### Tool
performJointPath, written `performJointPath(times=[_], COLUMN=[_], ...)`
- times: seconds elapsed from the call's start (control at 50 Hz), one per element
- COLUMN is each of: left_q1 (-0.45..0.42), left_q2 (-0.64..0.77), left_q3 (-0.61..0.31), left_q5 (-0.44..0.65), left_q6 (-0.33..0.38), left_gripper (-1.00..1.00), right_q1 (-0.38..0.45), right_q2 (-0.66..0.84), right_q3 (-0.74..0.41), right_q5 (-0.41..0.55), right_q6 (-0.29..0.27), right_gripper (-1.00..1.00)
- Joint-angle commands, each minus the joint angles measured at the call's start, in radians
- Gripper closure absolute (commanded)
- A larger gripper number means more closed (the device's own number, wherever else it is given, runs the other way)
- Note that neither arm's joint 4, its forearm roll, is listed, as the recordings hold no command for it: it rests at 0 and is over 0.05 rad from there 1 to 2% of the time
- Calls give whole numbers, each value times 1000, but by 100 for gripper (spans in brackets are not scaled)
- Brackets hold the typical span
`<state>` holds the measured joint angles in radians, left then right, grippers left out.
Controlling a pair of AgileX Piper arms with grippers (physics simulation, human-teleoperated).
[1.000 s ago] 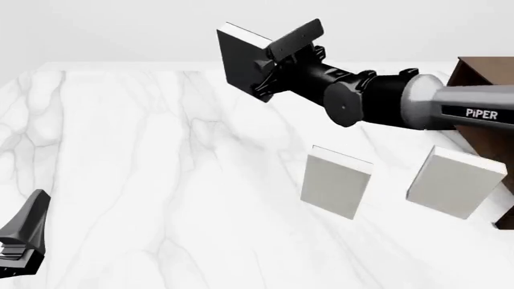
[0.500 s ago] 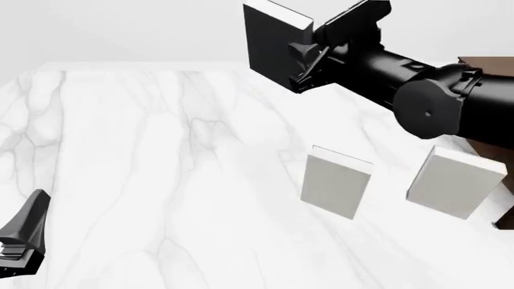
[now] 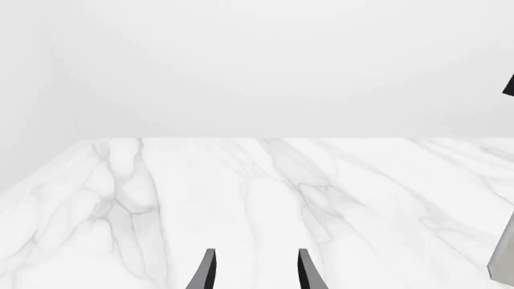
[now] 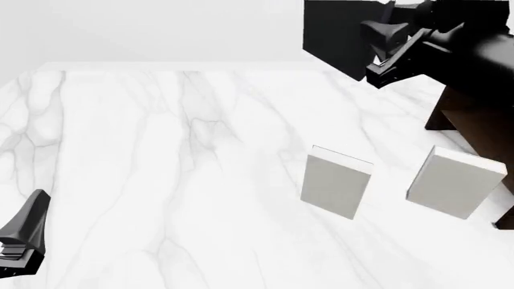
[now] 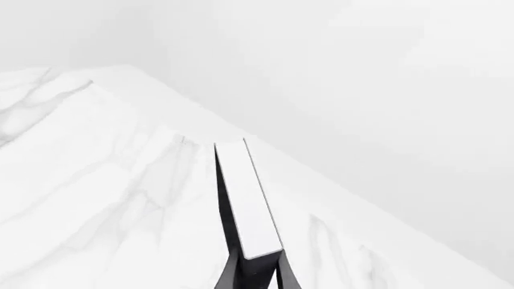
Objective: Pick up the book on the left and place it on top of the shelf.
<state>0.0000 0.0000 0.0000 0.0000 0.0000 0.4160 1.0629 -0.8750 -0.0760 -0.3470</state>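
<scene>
A white marble table (image 4: pixel 161 156) carries a dark brown wooden shelf (image 4: pixel 473 129) at its right edge and 2 pale grey-white books (image 4: pixel 336 181) (image 4: pixel 454 181) standing near the front right, the second just beside the shelf. Above the table's far right, the right gripper (image 4: pixel 386 45) is pinched on the black-covered book (image 4: pixel 337 33), held aloft at the shelf's left, its white page edge showing in the right wrist view (image 5: pixel 247 198). At the front left corner the left gripper (image 3: pixel 253 274) hangs low over the marble with fingers spread, holding nothing.
</scene>
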Motion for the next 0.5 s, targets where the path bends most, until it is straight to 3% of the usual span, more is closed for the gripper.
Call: performJointPath(times=[0.02,0.3,0.5], left_q1=[0,0,0], left_q2=[0,0,0], left_q3=[0,0,0], left_q5=[0,0,0], left_q6=[0,0,0], left_gripper=[-100,-100,-100], right_q1=[-63,-134,-167], right_q2=[-174,-304,-360], right_q3=[19,17,34], right_q5=[93,181,192], right_q6=[-24,-88,-136], right_gripper=[100,100,100])
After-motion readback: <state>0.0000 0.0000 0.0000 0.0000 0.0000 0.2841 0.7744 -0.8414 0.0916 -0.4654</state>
